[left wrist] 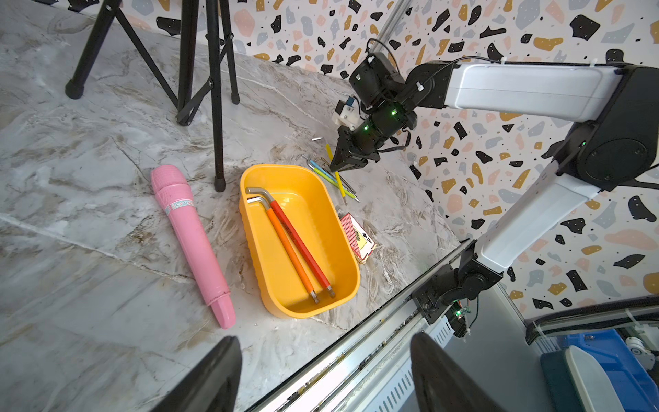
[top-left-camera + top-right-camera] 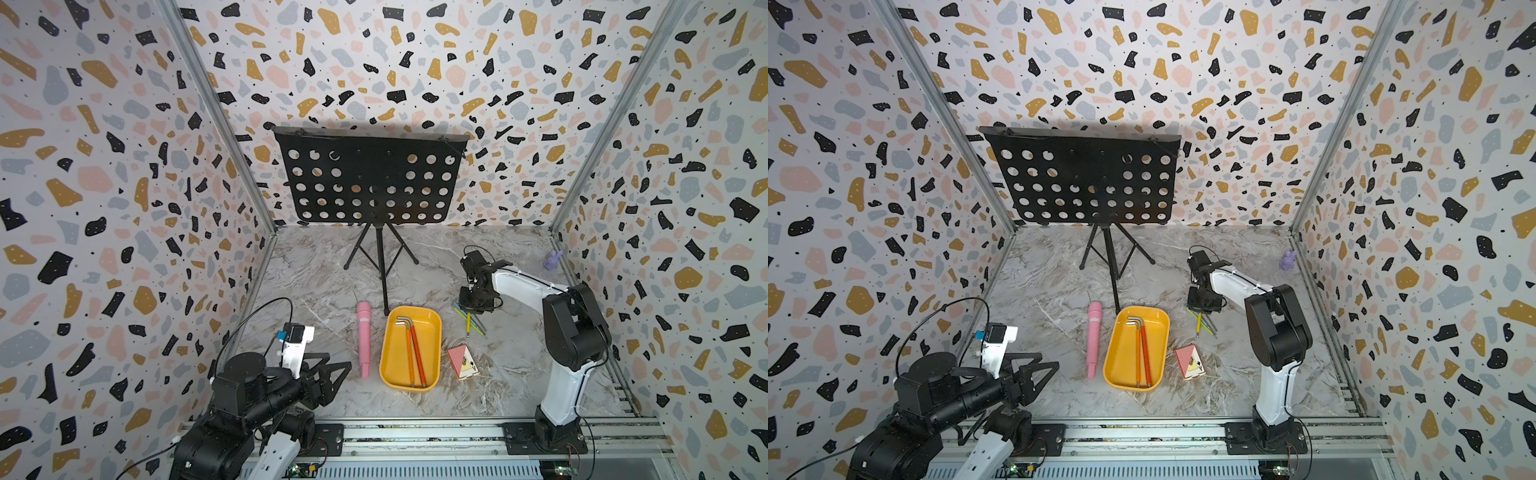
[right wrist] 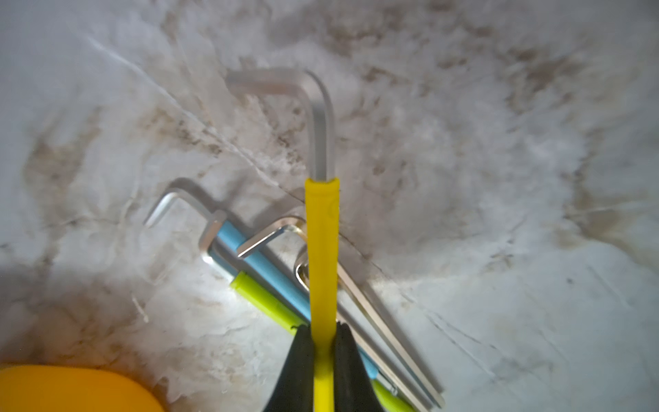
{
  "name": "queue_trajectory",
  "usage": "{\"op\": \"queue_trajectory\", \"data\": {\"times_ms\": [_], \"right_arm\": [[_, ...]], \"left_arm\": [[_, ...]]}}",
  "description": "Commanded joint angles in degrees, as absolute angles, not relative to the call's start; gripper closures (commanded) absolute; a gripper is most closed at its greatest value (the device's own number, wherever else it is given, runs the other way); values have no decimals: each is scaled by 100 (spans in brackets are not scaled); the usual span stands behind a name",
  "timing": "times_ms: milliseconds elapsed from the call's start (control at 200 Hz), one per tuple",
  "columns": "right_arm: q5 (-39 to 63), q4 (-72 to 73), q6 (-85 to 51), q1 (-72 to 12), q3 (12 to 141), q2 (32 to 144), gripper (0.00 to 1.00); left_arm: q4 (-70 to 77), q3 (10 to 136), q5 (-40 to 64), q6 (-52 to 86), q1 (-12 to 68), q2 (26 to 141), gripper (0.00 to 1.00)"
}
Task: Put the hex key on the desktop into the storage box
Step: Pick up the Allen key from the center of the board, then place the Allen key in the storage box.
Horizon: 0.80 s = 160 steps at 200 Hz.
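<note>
While the left end effector point(image 1: 324, 339) is parked released at near left, an orange hex key point(image 1: 289, 249) and a red hex key point(image 1: 303, 242) are seen lying in the storage box point(image 2: 428, 336) at near centre. Farther right, just past the box, the yellow hex key point(image 3: 322, 249) is clenched by the right end effector point(image 3: 322, 331), crossed over a blue hex key point(image 3: 264, 264) and a green hex key point(image 3: 265, 296) on the table point(image 3: 499, 178). Grasp judged made; a clean lift off the pile, then a carry leftward over the rim, is called for.

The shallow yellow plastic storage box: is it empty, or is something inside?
Not empty. The storage box holds an orange-sleeved hex key and a red-sleeved hex key, lying side by side.
</note>
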<state>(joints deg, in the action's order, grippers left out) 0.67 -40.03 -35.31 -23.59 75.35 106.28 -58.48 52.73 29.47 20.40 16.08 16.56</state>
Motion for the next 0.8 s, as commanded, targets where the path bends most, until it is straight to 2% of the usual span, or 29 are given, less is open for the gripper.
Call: {"op": "queue_trajectory", "data": {"times_ms": [0,140,385,621,796], "right_arm": [[-15,-4219,-3517,-2389,7593,9840,100],[148,-4236,-3448,-2652,7646,9376,100],[494,-4061,-3722,-3631,7483,8778,100],[767,-3875,-4131,-4605,7436,8983,100],[841,-3708,-4442,-4967,7269,9263,100]], "left_arm": [[-5713,5203,2955,2044,1573,1648,22],[-5713,5203,2956,2050,1564,1652,22],[-5713,5203,2951,2049,1548,1652,22],[-5712,5203,2946,2048,1543,1666,22],[-5706,5203,2951,2051,1533,1661,22]]}}
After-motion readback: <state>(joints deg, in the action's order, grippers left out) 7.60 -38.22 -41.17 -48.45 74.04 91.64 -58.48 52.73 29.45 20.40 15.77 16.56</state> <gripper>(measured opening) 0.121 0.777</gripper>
